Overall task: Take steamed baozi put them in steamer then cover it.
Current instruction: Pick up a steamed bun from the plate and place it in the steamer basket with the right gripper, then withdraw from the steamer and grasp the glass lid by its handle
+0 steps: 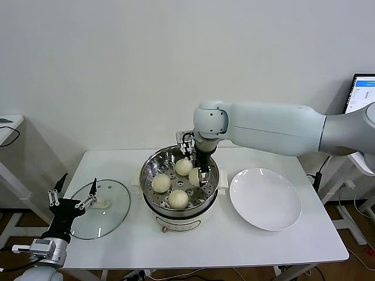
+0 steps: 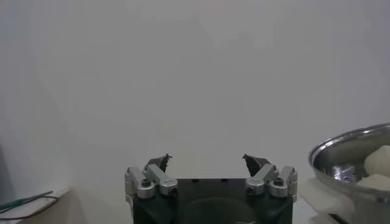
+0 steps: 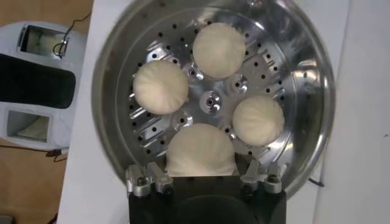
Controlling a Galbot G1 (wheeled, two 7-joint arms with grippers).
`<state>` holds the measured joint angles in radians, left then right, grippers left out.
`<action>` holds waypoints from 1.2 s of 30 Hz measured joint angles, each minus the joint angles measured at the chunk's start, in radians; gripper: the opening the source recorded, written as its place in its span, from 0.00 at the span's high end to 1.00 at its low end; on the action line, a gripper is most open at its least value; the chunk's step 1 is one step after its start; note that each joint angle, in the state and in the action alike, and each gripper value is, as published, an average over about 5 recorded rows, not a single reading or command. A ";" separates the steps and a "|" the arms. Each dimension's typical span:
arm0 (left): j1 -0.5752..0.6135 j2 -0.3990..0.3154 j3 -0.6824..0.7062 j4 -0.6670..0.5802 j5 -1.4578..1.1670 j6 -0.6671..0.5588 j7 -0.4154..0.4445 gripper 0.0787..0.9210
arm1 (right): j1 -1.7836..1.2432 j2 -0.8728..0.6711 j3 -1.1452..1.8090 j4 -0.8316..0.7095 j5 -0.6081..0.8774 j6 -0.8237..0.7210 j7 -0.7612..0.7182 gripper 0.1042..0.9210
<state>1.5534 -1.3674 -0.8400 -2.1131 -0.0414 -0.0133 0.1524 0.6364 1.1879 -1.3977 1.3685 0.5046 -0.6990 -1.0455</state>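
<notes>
The steamer (image 1: 150, 168) stands mid-table, a shiny perforated basket on a cream pot base. Four baozi (image 1: 183, 167) (image 1: 161, 182) (image 1: 178, 199) lie free on its floor. My right gripper (image 1: 202, 174) reaches down inside the right part of the basket. In the right wrist view it (image 3: 202, 165) is open, with one baozi just past its fingertips, and this bun rests low on the perforated floor (image 3: 210, 100). The others (image 3: 160, 87) (image 3: 219, 50) (image 3: 258, 120) ring the centre. My left gripper (image 1: 73, 196) (image 2: 207, 159) waits open at the table's left end.
The clear glass lid (image 1: 111, 213) with its white handle lies flat on the table left of the steamer, just beyond the left gripper. A white plate (image 1: 265, 199) sits bare to the steamer's right. A monitor (image 1: 363, 91) stands past the table's right end.
</notes>
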 measured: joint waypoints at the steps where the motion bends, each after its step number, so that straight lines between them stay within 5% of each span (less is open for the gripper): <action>1: 0.000 0.000 0.001 0.000 0.000 0.000 0.000 0.12 | -0.008 0.002 0.003 -0.005 -0.005 -0.001 0.001 0.22; 36: 0.011 -0.006 0.014 -0.010 0.007 0.002 -0.009 0.12 | -0.021 -0.119 0.118 0.028 0.003 0.000 -0.037 0.12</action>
<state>1.5641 -1.3731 -0.8258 -2.1227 -0.0343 -0.0117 0.1434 0.6152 1.0693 -1.2797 1.3969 0.5074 -0.6988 -1.0830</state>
